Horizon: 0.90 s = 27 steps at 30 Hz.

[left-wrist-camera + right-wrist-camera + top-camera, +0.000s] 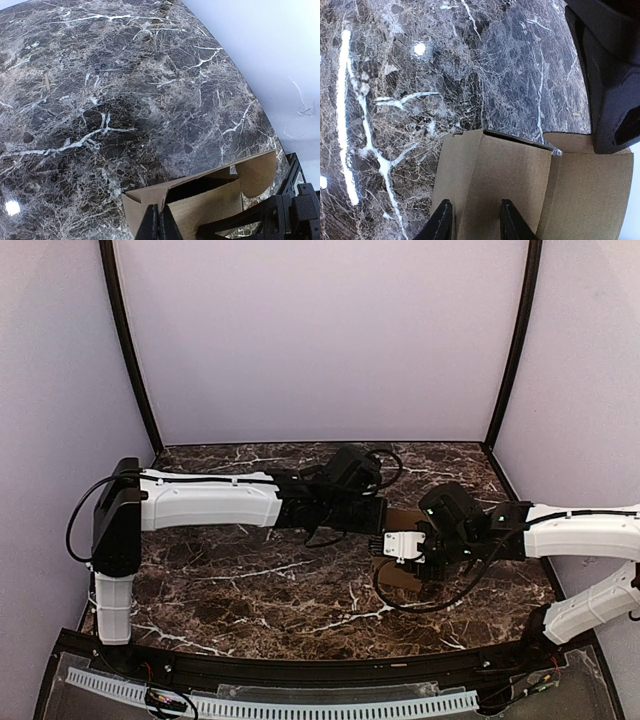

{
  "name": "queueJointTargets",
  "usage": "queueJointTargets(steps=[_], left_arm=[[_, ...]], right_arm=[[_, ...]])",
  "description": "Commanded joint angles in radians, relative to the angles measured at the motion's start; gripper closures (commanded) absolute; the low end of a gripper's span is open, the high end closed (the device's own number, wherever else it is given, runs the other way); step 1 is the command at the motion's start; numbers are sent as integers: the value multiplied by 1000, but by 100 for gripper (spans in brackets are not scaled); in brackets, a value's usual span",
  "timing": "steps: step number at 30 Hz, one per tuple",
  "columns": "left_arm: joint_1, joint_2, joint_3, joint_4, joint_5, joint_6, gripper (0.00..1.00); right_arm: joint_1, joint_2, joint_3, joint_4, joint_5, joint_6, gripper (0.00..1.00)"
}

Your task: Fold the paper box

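The paper box (401, 576) is brown cardboard, partly folded into an open shell with flaps, lying right of the table's middle between both grippers. In the left wrist view the box (210, 202) shows its dark hollow and a rounded tab. My left gripper (160, 222) is shut on the box's near wall edge, and it also shows in the top view (385, 518). In the right wrist view the box (510, 170) fills the lower frame. My right gripper (476, 220) has its fingers apart, straddling a box corner crease. From above the right gripper (400, 558) sits over the box.
The dark marble table (250, 590) is walled by lilac panels (320, 340) at the back and sides. The left arm's black wrist (607, 75) is close at the right wrist view's upper right. The right arm's black parts (285, 215) crowd the left wrist view's lower right.
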Motion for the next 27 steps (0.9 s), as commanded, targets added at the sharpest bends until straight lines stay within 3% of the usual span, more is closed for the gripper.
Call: queueJointTargets(steps=[1,8,18,27], left_arm=[[-35,-44,-67,-65,-18,-30,99],[-39,-74,-145,18,-64,-54,99],[-31,-71,-148,57,-79,-25,99],[-12,-53,-54,37,-69,141,99]], right_arm=[[-25,-10,-2,55,33,65,68],[-25,-56,6,53,14,67,68],[-35,-170,70,-147,-246,-14,56],[-187,-265,255,-284,-430,-6,52]])
